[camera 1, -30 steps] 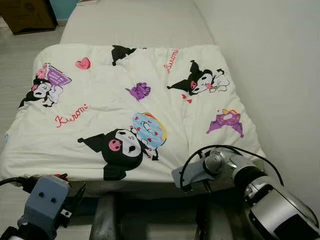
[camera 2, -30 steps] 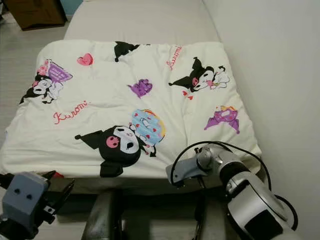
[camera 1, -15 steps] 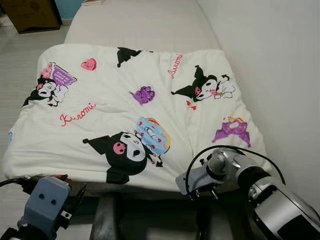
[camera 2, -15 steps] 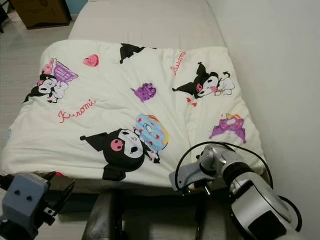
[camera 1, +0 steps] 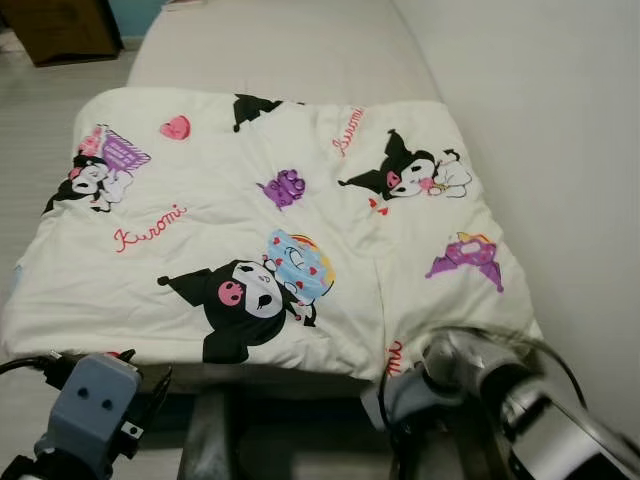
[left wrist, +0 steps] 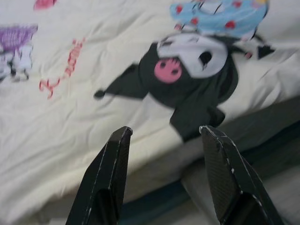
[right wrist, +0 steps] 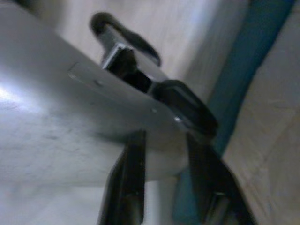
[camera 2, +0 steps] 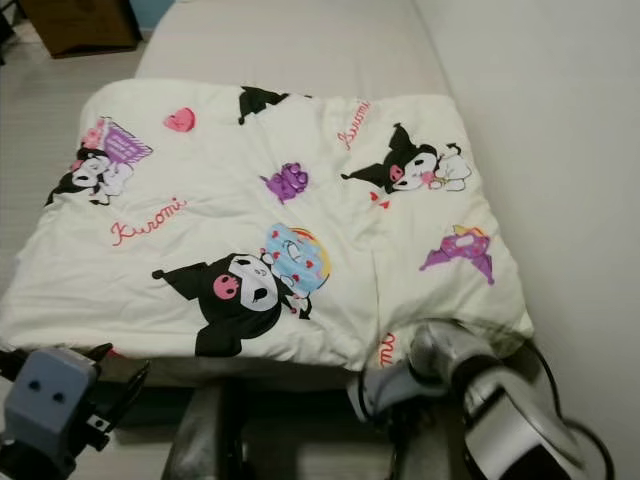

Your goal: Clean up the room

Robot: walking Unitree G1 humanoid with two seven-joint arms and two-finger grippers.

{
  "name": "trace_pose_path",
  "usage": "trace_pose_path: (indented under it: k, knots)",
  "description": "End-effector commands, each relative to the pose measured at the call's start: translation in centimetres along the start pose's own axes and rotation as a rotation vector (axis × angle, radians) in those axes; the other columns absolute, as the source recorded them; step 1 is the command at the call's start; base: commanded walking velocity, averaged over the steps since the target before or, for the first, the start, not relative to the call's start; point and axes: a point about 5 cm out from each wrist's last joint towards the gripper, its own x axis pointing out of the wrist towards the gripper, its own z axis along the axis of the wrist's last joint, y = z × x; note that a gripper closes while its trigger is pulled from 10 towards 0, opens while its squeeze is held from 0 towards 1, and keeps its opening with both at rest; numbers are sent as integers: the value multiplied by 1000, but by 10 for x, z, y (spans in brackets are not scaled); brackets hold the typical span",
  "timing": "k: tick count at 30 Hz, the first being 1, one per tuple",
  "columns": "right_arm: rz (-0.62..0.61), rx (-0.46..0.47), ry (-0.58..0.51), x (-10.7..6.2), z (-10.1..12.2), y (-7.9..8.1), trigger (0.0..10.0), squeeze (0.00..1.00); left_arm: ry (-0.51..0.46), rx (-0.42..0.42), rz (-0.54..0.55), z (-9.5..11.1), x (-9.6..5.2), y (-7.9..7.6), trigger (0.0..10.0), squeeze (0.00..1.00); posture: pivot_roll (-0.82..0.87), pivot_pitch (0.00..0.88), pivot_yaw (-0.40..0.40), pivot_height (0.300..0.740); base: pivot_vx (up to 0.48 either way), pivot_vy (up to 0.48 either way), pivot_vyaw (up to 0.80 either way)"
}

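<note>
A cream-white quilted blanket printed with black cartoon characters, pink hearts and red script (camera 1: 270,210) lies spread flat over the near half of a beige mattress (camera 1: 270,45), its far edge folded straight across the bed and its near edge hanging just over the foot.

The left gripper (left wrist: 164,176) hovers low at the foot of the bed, just short of the blanket's near hem. Its two black fingers (left wrist: 105,180) stand apart with nothing between them. Straight ahead of them sits the large black-and-white character with a pink nose (left wrist: 190,70), and beyond that a blue patch with red dots. Beneath the fingers runs the dark bed base under the hem.

The right gripper (right wrist: 166,180) is tucked down below the near right corner of the blanket, blurred in the head views, pointing downward. Its fingers (right wrist: 129,183) stand slightly apart, holding nothing; past them lie a silver metal surface and a black fitting.

A pale wall (camera 1: 540,120) runs along the far side of the right arm.
</note>
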Motion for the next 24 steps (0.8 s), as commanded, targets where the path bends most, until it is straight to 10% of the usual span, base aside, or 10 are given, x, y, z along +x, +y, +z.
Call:
trace_pose_path:
  k: [1,2,3,4,13,15,20,24]
  knots:
    - [59,45,-4,4,-5,8,10000,1000,33,20,-18,-6,-2,0,10000,0,191,270,-25,541,0,0,0]
    - [54,52,-24,1,-3,5,10000,710,31,21,-18,-6,-2,0,10000,0,191,270,-25,541,0,0,0]
    - [54,52,-24,1,-3,5,10000,710,31,21,-18,-6,-2,0,10000,0,191,270,-25,541,0,0,0]
    - [51,56,-49,-2,0,2,10000,0,30,21,-18,-6,-1,0,10000,0,188,269,-26,541,0,0,0]
    - [53,81,-512,-35,41,-21,10000,0,16,23,-13,-5,3,1,10000,0,180,264,-23,541,0,0,0]
    - [33,152,-881,-68,70,-39,10000,0,6,23,-2,-4,5,2,10000,0,181,267,-26,541,0,0,0]
    - [50,187,-1274,-113,95,-51,10000,0,2,19,5,-4,6,3,10000,0,180,266,-28,541,0,0,0]
    - [-163,253,-1281,-115,99,-70,10000,0,15,31,7,-8,7,5,10000,0,180,266,-28,541,0,0,0]
